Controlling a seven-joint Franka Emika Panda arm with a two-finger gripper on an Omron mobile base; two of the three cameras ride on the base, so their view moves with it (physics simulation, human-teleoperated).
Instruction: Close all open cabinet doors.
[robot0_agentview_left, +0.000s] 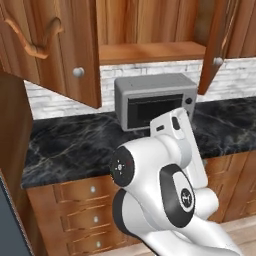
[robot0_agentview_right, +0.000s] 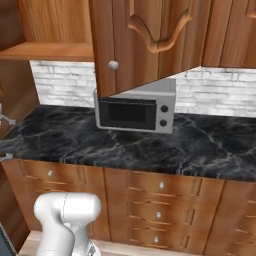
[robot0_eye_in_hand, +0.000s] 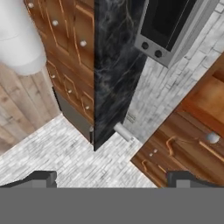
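Overhead, open cabinet doors (robot0_agentview_left: 70, 50) around a bare shelf (robot0_agentview_left: 150, 51).

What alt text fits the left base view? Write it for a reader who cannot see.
Two upper cabinet doors, the left door and right door, hang open above a grey microwave on a black marble counter. The robot's white arm fills the foreground.

Open cabinet doors (robot0_agentview_left: 65, 55) overhang the microwave (robot0_agentview_left: 155, 100), crowding the counter (robot0_agentview_left: 70, 145).
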